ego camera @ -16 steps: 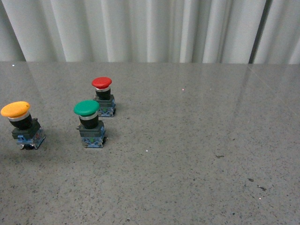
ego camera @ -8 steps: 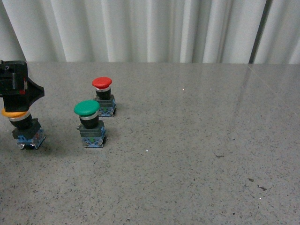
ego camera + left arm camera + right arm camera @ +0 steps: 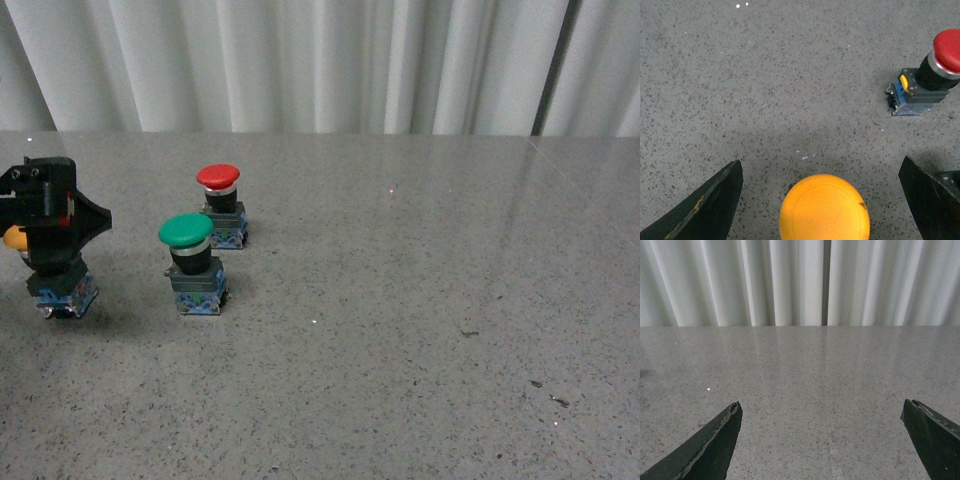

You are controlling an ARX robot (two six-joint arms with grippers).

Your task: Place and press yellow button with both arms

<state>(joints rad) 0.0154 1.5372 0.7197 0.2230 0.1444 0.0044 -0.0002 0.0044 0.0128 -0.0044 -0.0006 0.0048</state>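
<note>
Left hand (image 3: 820,165) has dropped lower around yellow mushroom-capped push-button w/ black body (image 3: 824,210), fingers spread wide. Risk: closing off-centre on rounded cap, so switch slips or tips.

Three switches — yellow button (image 3: 824,210), green switch (image 3: 187,232), red switch (image 3: 218,178)

Blocky black left end effector (image 3: 50,228), red mark (image 3: 67,208), right end effector (image 3: 821,407) with dark wedge fingers (image 3: 705,450)

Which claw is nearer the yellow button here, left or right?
Left. The left claw is open right at the yellow button, cap between its fingers. The right claw is open over the table elsewhere, no button in its wrist view.
</note>
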